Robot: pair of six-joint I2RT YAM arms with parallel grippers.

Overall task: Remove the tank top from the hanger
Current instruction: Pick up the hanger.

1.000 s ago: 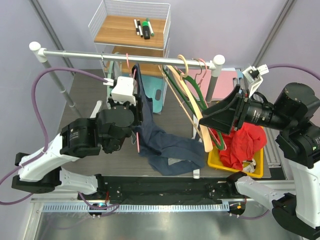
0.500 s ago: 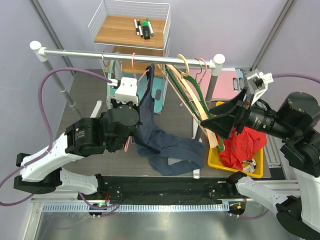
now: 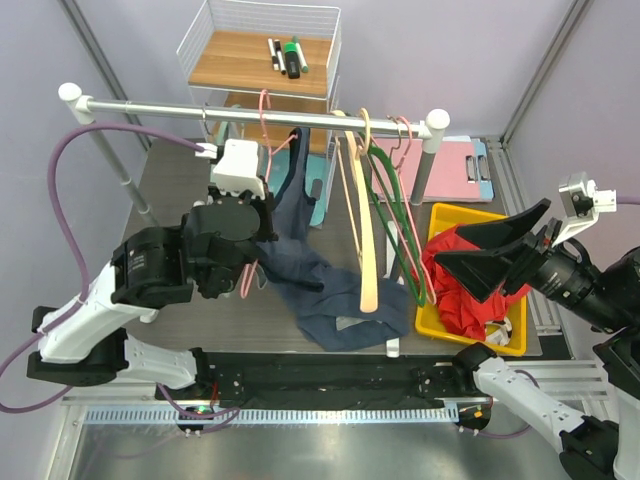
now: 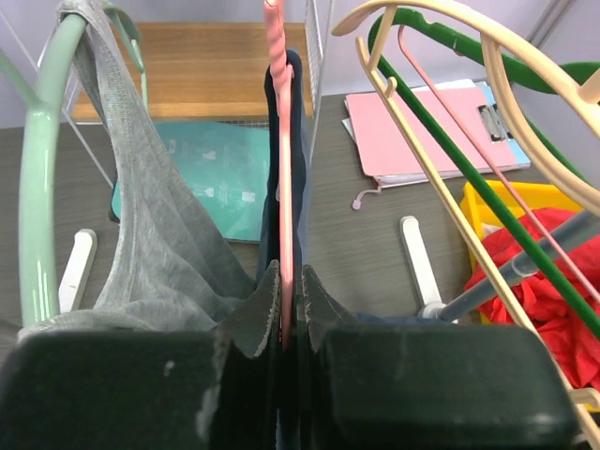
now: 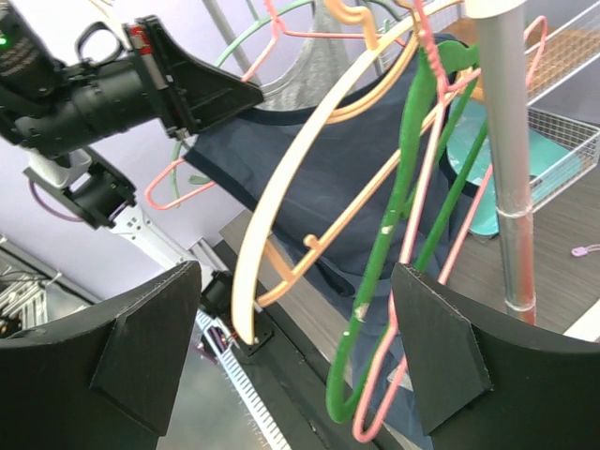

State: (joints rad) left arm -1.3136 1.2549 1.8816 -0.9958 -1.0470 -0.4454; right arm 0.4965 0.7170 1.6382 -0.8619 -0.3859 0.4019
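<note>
So my left tool (image 4: 286, 309) is clamped on the pink hanger (image 4: 278, 112) and navy tank top (image 4: 300, 169), right tool (image 5: 291, 328) wide, holding nothing.

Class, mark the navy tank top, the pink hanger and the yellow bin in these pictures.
navy tank top (image 3: 330, 295), top view, crumpled lower body.
pink hanger (image 4: 281, 141), left wrist view, its straight arm.
yellow bin (image 3: 480, 215), top view, far rim.
</note>
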